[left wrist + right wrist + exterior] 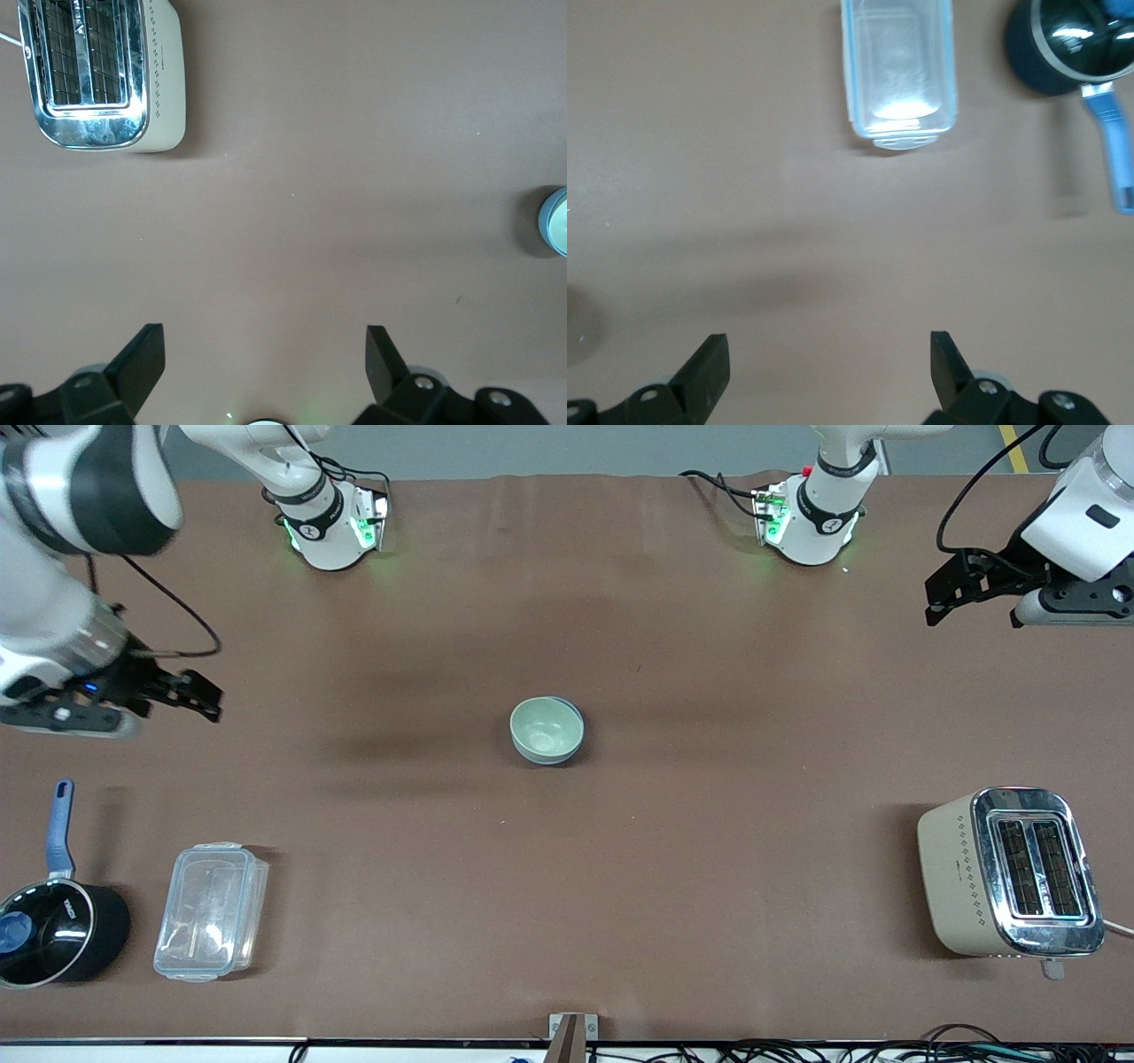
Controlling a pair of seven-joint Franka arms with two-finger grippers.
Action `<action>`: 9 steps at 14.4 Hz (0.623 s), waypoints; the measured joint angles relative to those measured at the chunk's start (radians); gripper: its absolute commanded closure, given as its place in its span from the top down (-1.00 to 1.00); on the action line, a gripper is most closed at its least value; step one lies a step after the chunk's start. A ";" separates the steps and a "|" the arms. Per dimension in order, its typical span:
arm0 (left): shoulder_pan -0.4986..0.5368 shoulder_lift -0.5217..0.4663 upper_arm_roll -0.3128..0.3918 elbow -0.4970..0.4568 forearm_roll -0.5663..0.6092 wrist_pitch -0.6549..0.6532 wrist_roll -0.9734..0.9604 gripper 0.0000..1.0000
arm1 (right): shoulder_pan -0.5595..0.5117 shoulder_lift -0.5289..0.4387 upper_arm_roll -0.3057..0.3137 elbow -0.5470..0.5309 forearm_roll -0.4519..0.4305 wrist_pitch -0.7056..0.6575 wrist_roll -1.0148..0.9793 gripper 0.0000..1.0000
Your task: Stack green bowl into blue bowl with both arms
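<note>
My right gripper (828,372) hangs over bare brown table (744,177), its two black fingers (709,367) spread wide with nothing between them. Below me on the table lies a clear plastic food container (899,75) with a pale blue rim, lid on, a bright glare on its top. Beside it, a little apart, sits a black saucepan (1067,44) with a shiny metal rim; only part of it shows. Its blue handle (1112,146) sticks out from the pot across the tabletop. A faint, soft shadow darkens the cloth between my fingers and the container.
</note>
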 measured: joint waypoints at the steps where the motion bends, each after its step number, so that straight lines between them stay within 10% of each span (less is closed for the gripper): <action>1: 0.000 0.000 0.000 0.000 0.000 0.000 0.000 1.00 | -0.006 -0.002 -0.009 0.057 0.003 -0.047 -0.016 1.00; 9: 0.002 0.001 0.005 0.023 0.000 0.003 0.001 1.00 | -0.020 0.006 -0.082 0.284 0.041 -0.265 -0.110 1.00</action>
